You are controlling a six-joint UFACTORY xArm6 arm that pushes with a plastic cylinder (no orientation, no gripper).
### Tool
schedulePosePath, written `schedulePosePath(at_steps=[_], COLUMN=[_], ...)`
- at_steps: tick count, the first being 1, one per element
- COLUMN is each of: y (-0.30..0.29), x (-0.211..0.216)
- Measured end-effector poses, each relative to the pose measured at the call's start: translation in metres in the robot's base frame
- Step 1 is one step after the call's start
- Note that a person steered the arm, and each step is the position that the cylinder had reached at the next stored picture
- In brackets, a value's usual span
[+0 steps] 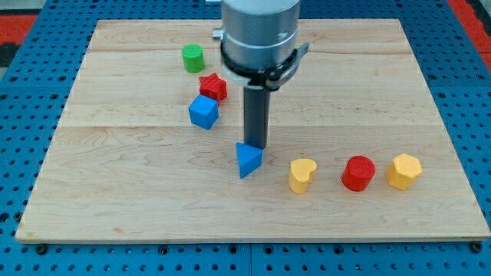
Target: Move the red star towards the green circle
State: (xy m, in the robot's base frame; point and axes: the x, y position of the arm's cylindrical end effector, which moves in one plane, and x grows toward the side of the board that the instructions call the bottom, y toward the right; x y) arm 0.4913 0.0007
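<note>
No brand, label or writing is showing anywhere. The red star [213,87] is lying toward the view's top left of the wooden worktop [368,92], just below and right of the green circle [192,57], close but apart. A blue cube [203,112] is sitting just under the star, nearly touching it. My tip [255,145] is resting against the top of a blue triangle [248,160], right of and below the star. The arm is carrying no jaws, only the rod. A yellow heart [301,175], red cylinder [358,173] and yellow hexagon [403,171] are lining up at the view's right. Blue pegboard [31,107] is surrounding the worktop.
</note>
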Motion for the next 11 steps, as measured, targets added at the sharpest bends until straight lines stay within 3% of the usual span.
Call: schedulePosePath(at_steps=[3,5,6,7,8,9,10,11], y=[-0.011,-0.010,-0.047,-0.109,-0.126,-0.122,-0.074,-0.070], x=[0.017,-0.097,-0.109,-0.104,-0.069,-0.125,-0.116,-0.087])
